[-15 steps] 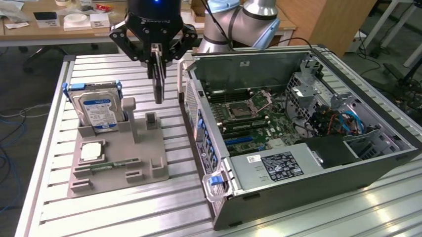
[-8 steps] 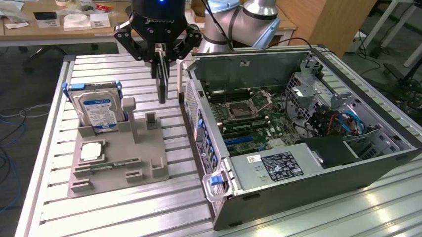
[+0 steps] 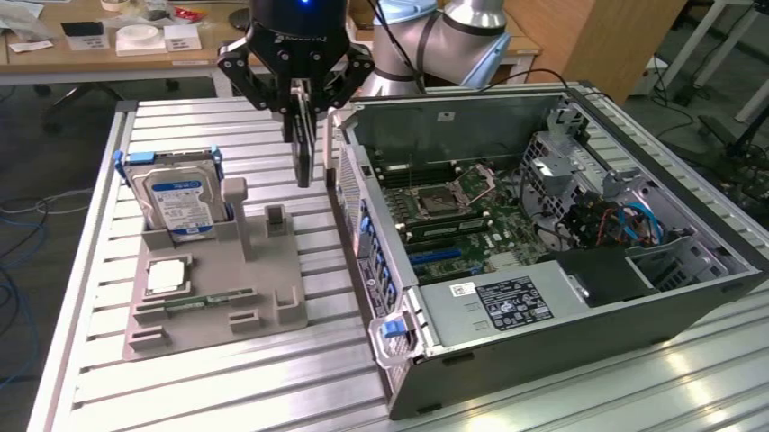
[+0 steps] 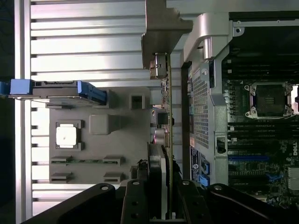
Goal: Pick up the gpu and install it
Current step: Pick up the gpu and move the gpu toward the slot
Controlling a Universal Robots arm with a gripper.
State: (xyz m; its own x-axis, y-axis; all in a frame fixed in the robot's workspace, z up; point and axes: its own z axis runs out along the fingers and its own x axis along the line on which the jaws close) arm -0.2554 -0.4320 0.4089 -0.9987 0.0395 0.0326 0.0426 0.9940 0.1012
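My gripper (image 3: 301,110) is shut on the gpu (image 3: 304,151), a thin dark card that hangs edge-on below the black fingers. It is lifted clear of the grey holder tray (image 3: 216,288), in the gap between the tray and the open computer case (image 3: 673,297). In the wrist view the gpu (image 4: 164,116) runs as a narrow green-edged strip away from my gripper (image 4: 159,198), with its silver end bracket (image 4: 163,28) at the far end, beside the case's perforated rear wall (image 4: 200,112). The motherboard's blue card slot (image 3: 438,256) lies inside the case.
On the tray stand a silver hard drive with a blue-white label (image 3: 178,193), a square processor chip (image 3: 166,277) and a narrow green memory stick (image 3: 198,304). All sits on a slatted aluminium table (image 3: 240,396). A desk with boxes stands behind.
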